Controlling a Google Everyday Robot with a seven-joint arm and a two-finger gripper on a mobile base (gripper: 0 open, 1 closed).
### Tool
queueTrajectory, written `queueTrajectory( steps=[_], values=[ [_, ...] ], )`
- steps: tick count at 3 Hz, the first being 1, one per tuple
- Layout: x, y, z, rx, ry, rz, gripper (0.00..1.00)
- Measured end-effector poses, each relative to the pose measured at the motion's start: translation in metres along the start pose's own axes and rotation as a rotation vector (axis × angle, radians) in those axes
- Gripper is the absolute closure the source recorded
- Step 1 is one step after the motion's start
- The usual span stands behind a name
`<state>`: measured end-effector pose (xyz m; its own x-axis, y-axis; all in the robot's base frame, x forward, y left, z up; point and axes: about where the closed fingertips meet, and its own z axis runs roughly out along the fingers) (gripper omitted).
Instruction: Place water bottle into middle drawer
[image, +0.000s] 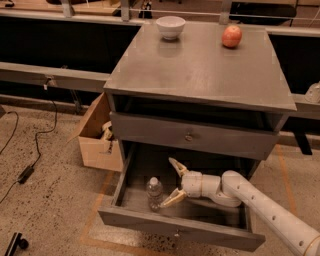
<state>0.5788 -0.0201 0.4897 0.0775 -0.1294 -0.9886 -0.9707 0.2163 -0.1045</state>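
Note:
The water bottle (154, 192), small and clear with a white cap, stands upright on the floor of the open middle drawer (185, 226), at its left side. My gripper (172, 182) is inside the drawer just to the right of the bottle, with its fingers spread wide open. The lower fingertip (168, 201) is close beside the bottle's base; the upper fingertip (174, 163) points away and up. The gripper holds nothing. The white arm reaches in from the lower right.
The grey cabinet top (200, 65) carries a white bowl (170, 26) and an apple (232, 36). The closed drawer with a round knob (188, 137) is right above the gripper. A cardboard box (96, 135) stands left of the cabinet; a cable (30, 150) lies on the floor.

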Motion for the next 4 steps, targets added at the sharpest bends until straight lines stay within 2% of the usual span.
queueTrajectory(
  steps=[2, 3, 4],
  values=[
    [-0.041, 0.002, -0.057, 0.061, 0.1, -0.031, 0.0],
    [-0.07, 0.012, -0.103, 0.102, 0.174, -0.034, 0.0],
    [-0.115, 0.035, -0.153, 0.132, 0.262, -0.027, 0.0]
  ],
)
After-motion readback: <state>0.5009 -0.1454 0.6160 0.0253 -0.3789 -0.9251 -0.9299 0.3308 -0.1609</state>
